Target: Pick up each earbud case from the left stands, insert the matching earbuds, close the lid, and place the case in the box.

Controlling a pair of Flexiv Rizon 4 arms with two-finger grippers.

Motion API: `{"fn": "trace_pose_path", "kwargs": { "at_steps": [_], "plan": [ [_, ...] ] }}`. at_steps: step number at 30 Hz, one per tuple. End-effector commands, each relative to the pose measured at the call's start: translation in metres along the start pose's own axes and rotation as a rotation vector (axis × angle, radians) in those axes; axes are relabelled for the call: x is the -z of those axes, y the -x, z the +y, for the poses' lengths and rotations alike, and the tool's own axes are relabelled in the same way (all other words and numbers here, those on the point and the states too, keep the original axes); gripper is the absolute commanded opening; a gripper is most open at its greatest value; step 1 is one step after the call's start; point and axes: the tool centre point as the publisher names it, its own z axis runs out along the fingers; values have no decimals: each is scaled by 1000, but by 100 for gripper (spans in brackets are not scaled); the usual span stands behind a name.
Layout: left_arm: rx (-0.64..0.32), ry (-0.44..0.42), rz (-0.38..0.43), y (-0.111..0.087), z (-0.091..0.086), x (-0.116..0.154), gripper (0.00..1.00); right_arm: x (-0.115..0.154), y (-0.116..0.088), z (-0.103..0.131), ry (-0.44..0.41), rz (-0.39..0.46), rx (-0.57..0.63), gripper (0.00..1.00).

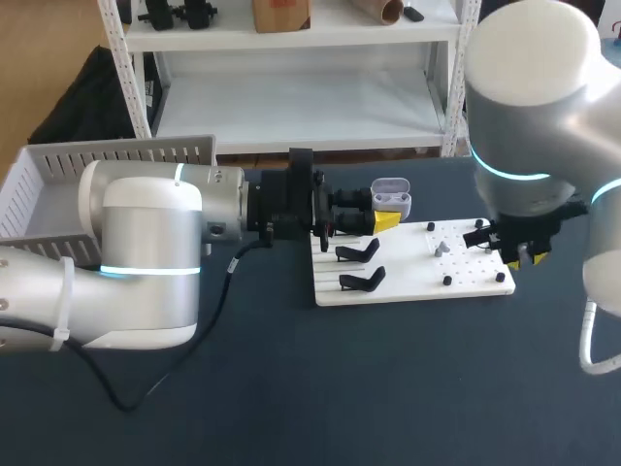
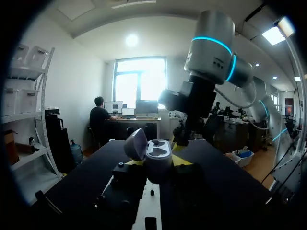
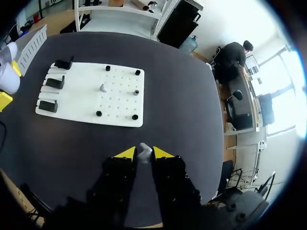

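**A:** Where is the earbud case (image 2: 158, 154)?

**B:** The left hand (image 2: 158, 163) has it, with one yellow tip pressed to each side of the body. The case is held up off the counter (image 3: 182, 96), over the end of the white board (image 3: 120, 103) where the stands (image 3: 55, 82) sit.

**A:** Which way does it point?

**B:** It stands roughly upright with the mouth facing up. The lid (image 2: 135, 143) is open and tipped back to one side on its hinge. The broad axis of the case runs crosswise to the line from one finger to the other.

**A:** What does it look like?

**B:** It is small, rounded and pale, between white and a faint lilac. The inner face is darker and has two wells. I cannot tell whether anything sits in them.

**A:** And the right hand (image 3: 144, 154)?

**B:** Its fingers are drawn narrow on a small white earbud (image 3: 144, 149), which touches both tips. The hand hangs above the bare counter, just off the peg end of the board and well apart from the case.

**A:** What is on the board?

**B:** Three black stands are in a row at one end, and none of them carries a case. At the other end are black pegs (image 3: 135, 92), with a second earbud (image 3: 103, 88) lying among them.

**A:** Where is the box (image 1: 116, 155)?

**B:** It is white with slatted walls, at the far left of the counter behind the left arm.
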Motion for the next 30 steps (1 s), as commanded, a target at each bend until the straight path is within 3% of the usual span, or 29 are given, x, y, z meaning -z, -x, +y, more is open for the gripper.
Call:
{"fn": "trace_pose_path", "kwargs": {
  "at_steps": [1,2,3,5,6,7,8,16,23,30],
  "plan": [
    [-2,3,-4,-1,0,0,0,10,1,6,-12,-21,-3,0],
    [-2,3,-4,-1,0,0,0,17,4,10,-92,9,-18,0],
    [-2,3,-4,-1,0,0,0,29,5,14,-61,-36,-46,0],
    [-2,3,-4,-1,0,0,0,46,9,20,-111,19,-130,0],
    [-2,3,-4,-1,0,0,0,55,10,22,-72,19,-180,0],
    [-2,3,-4,-1,0,0,0,61,12,25,-114,51,-204,0],
    [-2,3,-4,-1,0,0,0,70,13,29,-119,24,-228,0],
    [-2,3,-4,-1,0,0,0,114,21,59,-144,76,-355,0],
    [-2,3,-4,-1,0,0,0,137,39,78,-102,39,-425,0],
    [-2,3,-4,-1,0,0,0,159,52,94,-7,75,-505,0]
  ]
}}
